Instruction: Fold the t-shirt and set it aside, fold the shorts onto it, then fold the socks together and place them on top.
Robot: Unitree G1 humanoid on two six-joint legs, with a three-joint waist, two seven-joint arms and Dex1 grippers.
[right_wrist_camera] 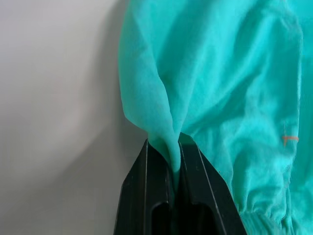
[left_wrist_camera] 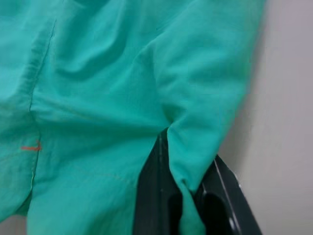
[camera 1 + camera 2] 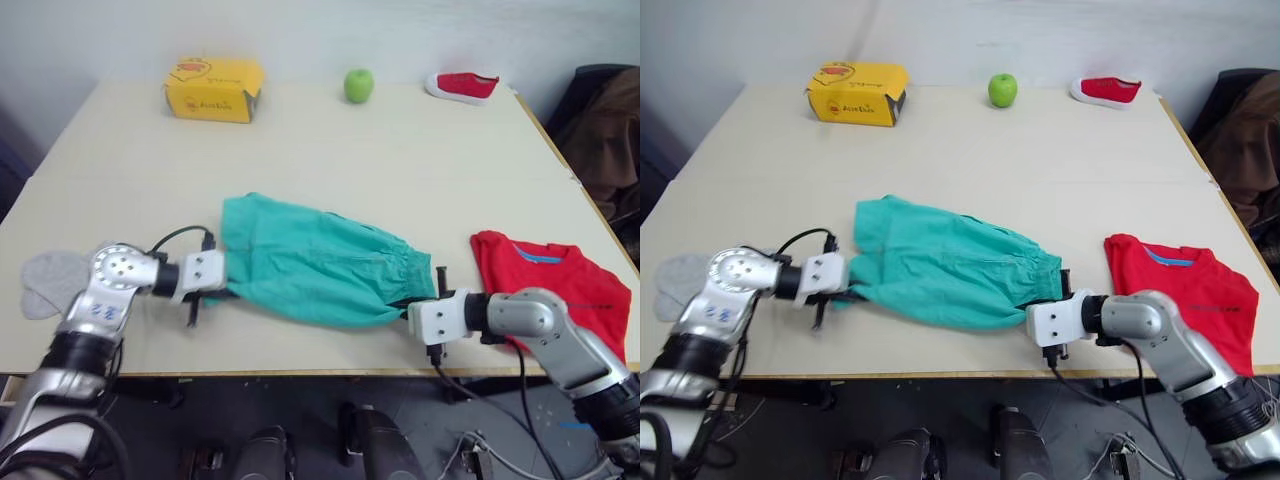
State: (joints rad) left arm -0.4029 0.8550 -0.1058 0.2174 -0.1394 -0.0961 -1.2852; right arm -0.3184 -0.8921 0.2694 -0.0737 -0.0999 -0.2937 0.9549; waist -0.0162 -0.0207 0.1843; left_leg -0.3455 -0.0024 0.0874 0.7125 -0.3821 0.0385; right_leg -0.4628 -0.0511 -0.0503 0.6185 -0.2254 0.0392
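Pale tabletop [image 3: 400,170]: the shorts [image 3: 310,262] lie at the near centre, stretched between both grippers. Left gripper [image 2: 188,196] and right gripper [image 1: 176,169] — each clenched on a pinch of teal fabric. The t-shirt [image 3: 560,285] rests folded to the right; the socks [image 3: 50,280] at the left edge.

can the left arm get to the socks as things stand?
Probably not right away: the left tool is shut on the shorts. The socks lie on bare table just outside that arm, nothing between them.
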